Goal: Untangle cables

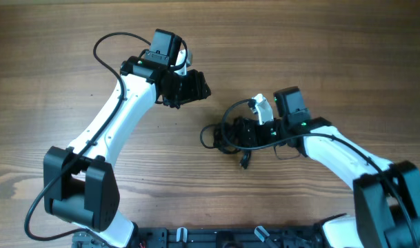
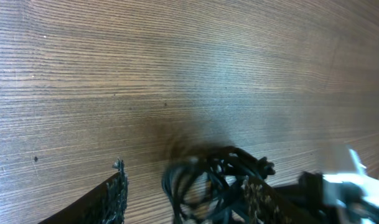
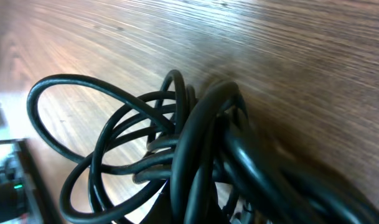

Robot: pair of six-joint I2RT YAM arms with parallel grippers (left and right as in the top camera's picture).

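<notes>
Holding: the cables [image 1: 225, 132] are clamped in the closed right gripper [image 1: 251, 129].
Cables: bunched in a tangle on the table [image 1: 320, 41], right of centre, loops spilling from the jaws.
Left gripper [image 1: 194, 87]: fingers held apart, nothing gripped, apart from the tangle.

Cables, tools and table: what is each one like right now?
cables: bunched in one tangle on the table, loops crossing each other, not untangled yet
right tool: shut, right in the tangle, seems to pinch a cord
left tool: open, empty, off to the side of the tangle, not touching it
table: wooden, the tangle lies on it
</notes>
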